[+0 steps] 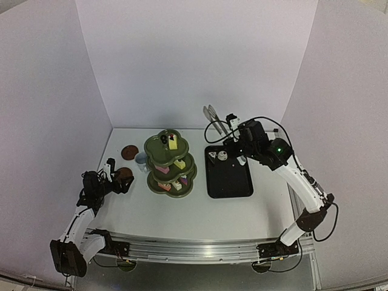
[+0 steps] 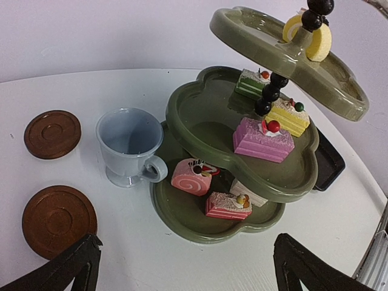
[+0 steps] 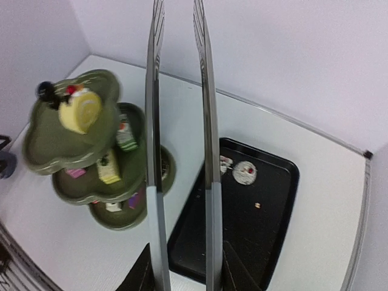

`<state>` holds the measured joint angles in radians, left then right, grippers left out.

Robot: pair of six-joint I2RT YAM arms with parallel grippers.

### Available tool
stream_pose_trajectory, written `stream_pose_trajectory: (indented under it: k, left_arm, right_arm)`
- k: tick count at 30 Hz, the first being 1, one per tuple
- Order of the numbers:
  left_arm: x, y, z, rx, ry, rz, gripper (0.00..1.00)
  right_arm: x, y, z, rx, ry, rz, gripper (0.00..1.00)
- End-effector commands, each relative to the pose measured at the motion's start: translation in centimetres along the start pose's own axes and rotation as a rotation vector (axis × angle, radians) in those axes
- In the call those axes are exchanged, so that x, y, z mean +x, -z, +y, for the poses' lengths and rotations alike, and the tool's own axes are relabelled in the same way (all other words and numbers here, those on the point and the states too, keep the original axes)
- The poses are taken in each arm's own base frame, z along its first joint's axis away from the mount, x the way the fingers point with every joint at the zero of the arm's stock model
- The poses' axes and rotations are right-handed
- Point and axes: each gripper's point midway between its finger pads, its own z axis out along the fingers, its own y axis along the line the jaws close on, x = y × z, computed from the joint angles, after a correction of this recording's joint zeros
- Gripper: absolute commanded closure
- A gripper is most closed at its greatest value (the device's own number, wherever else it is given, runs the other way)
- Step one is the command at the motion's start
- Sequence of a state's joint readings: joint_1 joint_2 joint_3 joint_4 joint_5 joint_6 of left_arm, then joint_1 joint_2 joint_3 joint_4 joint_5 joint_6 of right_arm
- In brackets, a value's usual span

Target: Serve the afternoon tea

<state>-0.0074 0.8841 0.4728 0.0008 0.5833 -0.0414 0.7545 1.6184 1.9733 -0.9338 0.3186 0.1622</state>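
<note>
The olive-green three-tier stand (image 1: 170,163) (image 2: 200,121) carries several small cakes, among them a pink slice (image 2: 262,138) on the middle tier and a yellow roll (image 3: 79,110) on the top tier. A pale blue cup (image 2: 128,145) stands beside the stand, with two brown coasters (image 2: 53,133) (image 2: 59,219) to its left. My left gripper (image 2: 188,273) is open and empty, low to the left of the stand. My right gripper (image 3: 182,276) is shut on the metal tongs (image 3: 206,121), held above the black tray (image 3: 273,230). Two small white cakes (image 3: 245,173) lie on that tray.
White walls close in the table at the back and sides. The tongs' tips (image 1: 210,113) reach toward the back wall. The black tray (image 1: 228,176) lies just right of the stand. A metal rail runs along the near edge (image 1: 194,245).
</note>
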Motion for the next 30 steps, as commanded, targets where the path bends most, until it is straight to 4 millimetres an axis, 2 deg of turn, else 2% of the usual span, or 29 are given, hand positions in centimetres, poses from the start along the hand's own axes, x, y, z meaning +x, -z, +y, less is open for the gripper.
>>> stream_pose_trajectory:
  k: [1,5,7,10,15,19,26,30]
  left_arm:
    - [-2.3,0.4,-0.6,0.016,-0.048,-0.058,0.00]
    - [-2.2,0.4,-0.6,0.016,-0.047,-0.055,0.00]
    - [-2.2,0.4,-0.7,0.017,-0.046,-0.055,0.00]
    - [-2.3,0.4,-0.6,0.016,-0.048,-0.056,0.00]
    - [-2.3,0.4,-0.6,0.014,-0.050,-0.052,0.00]
    - [-2.4,0.3,-0.5,0.013,-0.055,-0.051,0.00]
    - [-2.2,0.3,-0.4,0.012,-0.055,-0.045,0.00]
    - [-2.2,0.3,-0.4,0.010,-0.057,-0.046,0.00]
  right_arm:
    - [2.5,-1.1,-5.9,0.174,-0.150,0.036,0.72]
    - [8.0,-4.4,-8.2,0.209,-0.181,0.191,0.72]
    - [11.3,-6.1,-8.9,0.218,-0.179,0.289,0.71]
    - [15.3,-8.3,-9.4,0.217,-0.175,0.410,0.71]
    - [19.3,-10.8,-9.3,0.208,-0.159,0.525,0.71]
    - [20.5,-12.1,-9.3,0.208,-0.133,0.562,0.71]
    - [19.0,-13.2,-8.7,0.161,-0.115,0.519,0.70]
    - [18.4,-14.3,-9.1,0.161,-0.129,0.505,0.69]
